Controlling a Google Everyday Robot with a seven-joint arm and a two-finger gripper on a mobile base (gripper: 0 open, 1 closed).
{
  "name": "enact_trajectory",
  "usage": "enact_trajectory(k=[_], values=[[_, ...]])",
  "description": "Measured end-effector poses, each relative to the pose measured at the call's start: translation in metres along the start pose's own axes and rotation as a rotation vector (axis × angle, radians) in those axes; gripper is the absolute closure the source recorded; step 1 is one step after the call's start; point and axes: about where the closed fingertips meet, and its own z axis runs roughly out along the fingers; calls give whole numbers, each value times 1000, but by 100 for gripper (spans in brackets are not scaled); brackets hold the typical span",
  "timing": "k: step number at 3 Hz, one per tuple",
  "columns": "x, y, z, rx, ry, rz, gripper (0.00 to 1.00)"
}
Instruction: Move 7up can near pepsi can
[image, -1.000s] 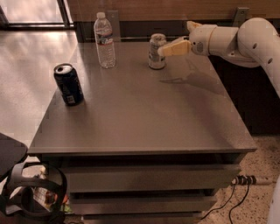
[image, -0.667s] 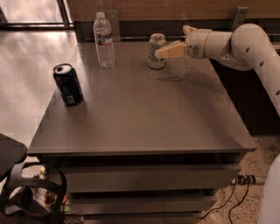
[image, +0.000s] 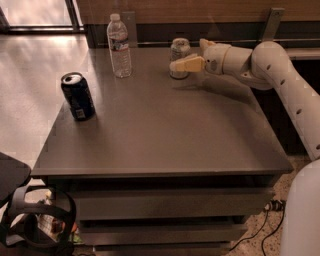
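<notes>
Toward the far side of the desk (image: 165, 135), right of the bottle (image: 119, 46): 7up can (image: 179, 50), upright, with the tool (image: 187, 61) reaching in from the right across its lower front. The tool is open, not clamped on the can. Near the left edge, well apart from both: pepsi can (image: 77, 96), upright.

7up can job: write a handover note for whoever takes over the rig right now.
Gripper: at the 7up can, level with its side; it is open and has no grip yet.
7up can: upright at the back of the table, right of the water bottle.
Pepsi can: upright near the table's left edge, far from the 7up can.
Done: gripper is at the can.
Left: secure it, carry it left, set it beside the pepsi can, release.
</notes>
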Motion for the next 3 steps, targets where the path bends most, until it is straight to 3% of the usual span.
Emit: enact_trajectory(k=[2, 3], values=[[2, 4, 8, -13, -4, 6, 44], [3, 7, 13, -20, -4, 8, 76]])
